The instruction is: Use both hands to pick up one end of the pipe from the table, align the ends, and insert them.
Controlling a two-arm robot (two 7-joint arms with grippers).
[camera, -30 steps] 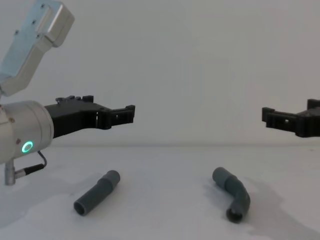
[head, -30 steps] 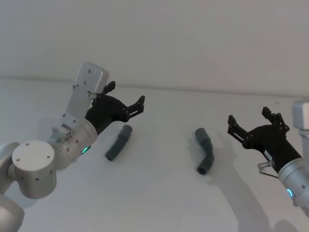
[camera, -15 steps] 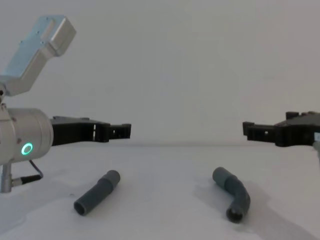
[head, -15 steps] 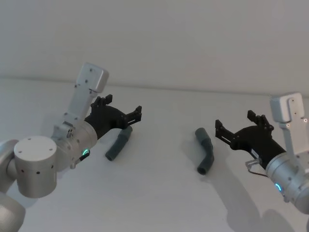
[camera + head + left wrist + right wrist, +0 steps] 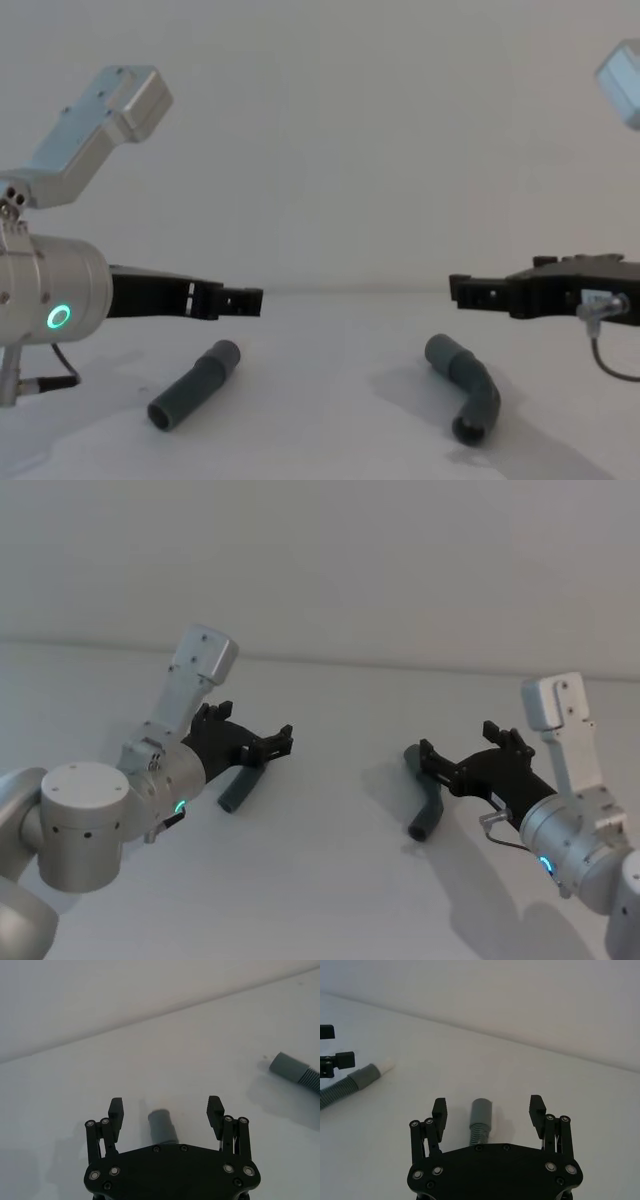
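On the white table [image 5: 320, 890] lie two dark grey pieces of the pipe, apart from each other. The straight piece [image 5: 240, 788] rests on the left, its pale tip [image 5: 386, 1066] pointing towards the table's far edge, the curved piece [image 5: 428, 805] on the right. My left gripper [image 5: 254, 730] hovers open just above the straight piece [image 5: 195, 385]; in the left wrist view that piece's end [image 5: 162, 1127] sits between the spread fingers. My right gripper [image 5: 462, 748] hovers open over the curved piece [image 5: 466, 385], whose round mouth [image 5: 481, 1109] shows between its fingers.
A plain pale wall [image 5: 340, 150] rises behind the table's far edge. Bare white surface separates the two pieces and lies in front of them.
Both grippers have come down, the left over the straight piece, the right leftward over the curved piece. Both stay open. The pieces have not moved.
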